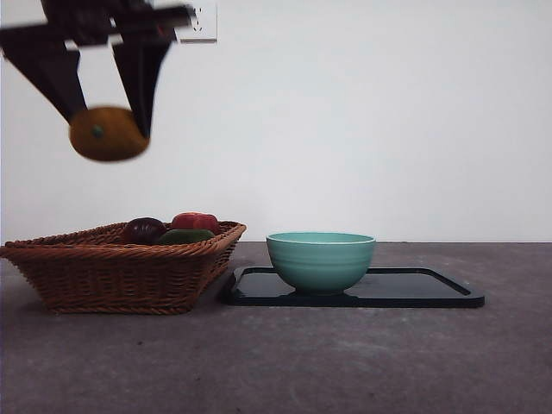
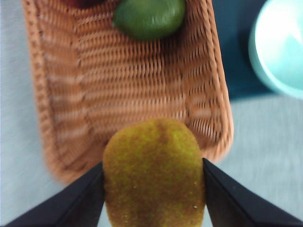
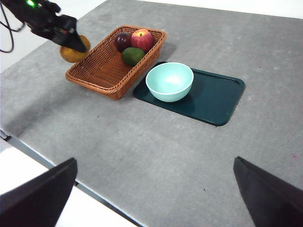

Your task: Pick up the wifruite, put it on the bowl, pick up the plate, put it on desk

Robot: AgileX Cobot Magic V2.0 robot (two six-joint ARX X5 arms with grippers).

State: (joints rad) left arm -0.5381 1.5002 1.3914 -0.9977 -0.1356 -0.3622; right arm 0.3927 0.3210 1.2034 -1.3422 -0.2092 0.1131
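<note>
Item: left gripper [image 1: 108,129], upper left of the front frame, is clamping the wifruite [image 1: 108,134]; the bowl [image 1: 321,259] is sitting lower right, well apart. Right gripper [image 3: 154,198] is waiting, jaws spread.

Front view: the left gripper [image 1: 108,121] and wifruite [image 1: 108,134] are motion-blurred, the arm cut off at the top edge. Left wrist view: the wifruite's lower end, the bowl [image 2: 279,47] and the basket [image 2: 132,94] run past the edges. Basket wall hides the lower parts of its fruit [image 1: 172,229].
</note>
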